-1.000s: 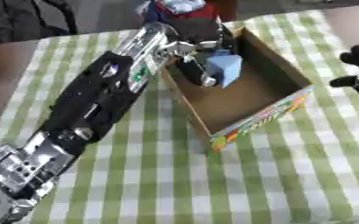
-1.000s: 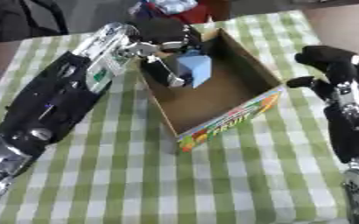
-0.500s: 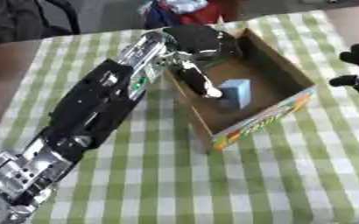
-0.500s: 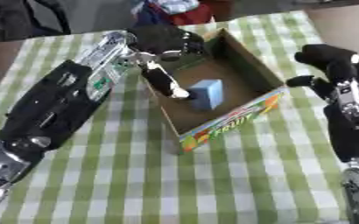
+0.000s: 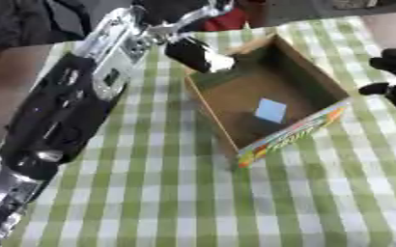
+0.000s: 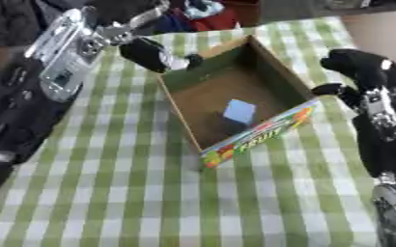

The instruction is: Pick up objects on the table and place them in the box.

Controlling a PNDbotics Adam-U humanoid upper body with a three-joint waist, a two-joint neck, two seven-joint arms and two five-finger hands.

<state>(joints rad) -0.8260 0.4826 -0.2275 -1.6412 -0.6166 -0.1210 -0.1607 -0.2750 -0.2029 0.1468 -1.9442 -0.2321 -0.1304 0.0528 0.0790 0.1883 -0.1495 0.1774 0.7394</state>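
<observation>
Released since 0.5 s ago: blue block (image 5: 271, 110) now below-right of left robot hand (image 5: 200, 54), inside box (image 5: 323, 82). Fingers relaxed, empty. Best withdrawn clear of the rim.

Box (image 5: 311, 79) mid-table (image 5: 167, 193); block (image 5: 271, 110) inside it. Left hand (image 5: 200, 54) over box's left wall, right hand (image 6: 363, 72) beside right wall.
</observation>
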